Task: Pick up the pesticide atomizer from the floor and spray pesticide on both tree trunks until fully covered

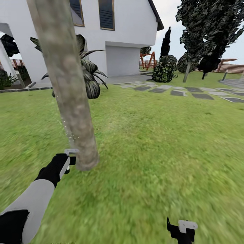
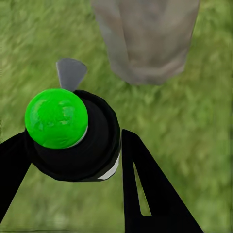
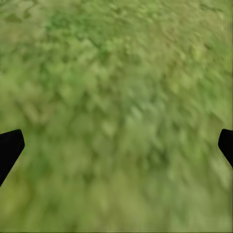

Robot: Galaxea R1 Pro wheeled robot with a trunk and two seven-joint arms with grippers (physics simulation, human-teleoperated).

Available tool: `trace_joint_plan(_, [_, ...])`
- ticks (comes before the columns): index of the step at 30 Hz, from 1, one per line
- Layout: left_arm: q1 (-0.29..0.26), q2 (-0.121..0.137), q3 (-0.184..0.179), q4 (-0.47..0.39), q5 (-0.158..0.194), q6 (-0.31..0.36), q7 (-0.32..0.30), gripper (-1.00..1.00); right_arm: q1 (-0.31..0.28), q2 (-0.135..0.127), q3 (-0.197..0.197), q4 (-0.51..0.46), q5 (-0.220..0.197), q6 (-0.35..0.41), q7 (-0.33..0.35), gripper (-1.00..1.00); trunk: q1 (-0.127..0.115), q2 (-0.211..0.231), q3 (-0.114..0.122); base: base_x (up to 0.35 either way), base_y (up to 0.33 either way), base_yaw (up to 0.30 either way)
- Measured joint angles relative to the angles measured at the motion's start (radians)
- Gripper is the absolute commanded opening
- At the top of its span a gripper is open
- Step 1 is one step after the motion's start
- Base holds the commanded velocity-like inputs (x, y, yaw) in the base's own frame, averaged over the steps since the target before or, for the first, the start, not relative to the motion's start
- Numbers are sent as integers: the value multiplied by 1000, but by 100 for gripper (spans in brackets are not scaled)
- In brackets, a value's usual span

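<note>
The left gripper (image 1: pixel 69 159) is pinching the pesticide atomizer (image 2: pixel 73 133) just beside the base of the tree trunk (image 1: pixel 69 88), spraying tree 1 of 2; the right gripper (image 1: pixel 181 230), fingers spread, is idling; next, likely shifting and turning the base a little to the left.

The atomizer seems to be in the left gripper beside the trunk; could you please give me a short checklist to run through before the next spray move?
1. Atomizer held between the left gripper fingers: ok.
2. Nozzle facing the tree trunk: ok, as the trunk base lies ahead of the bottle in the left wrist view.
3. Spray reaching the bark: ok, since pale droplets show beside the lower trunk in the head view.
4. Trunk fully covered: cannot tell.
5. Right gripper free and away from the trunk: ok, open over the lawn.
6. Second tree sprayed: cannot tell; it stands far off by the stepping stones.
</note>
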Motion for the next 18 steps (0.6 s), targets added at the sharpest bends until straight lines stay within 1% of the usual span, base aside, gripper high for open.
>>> trace_joint_plan(18, [3,0,0,1,-1,0,0,-100,0,0,0,1,0,0,0,100,0,0,0,87,-275,277])
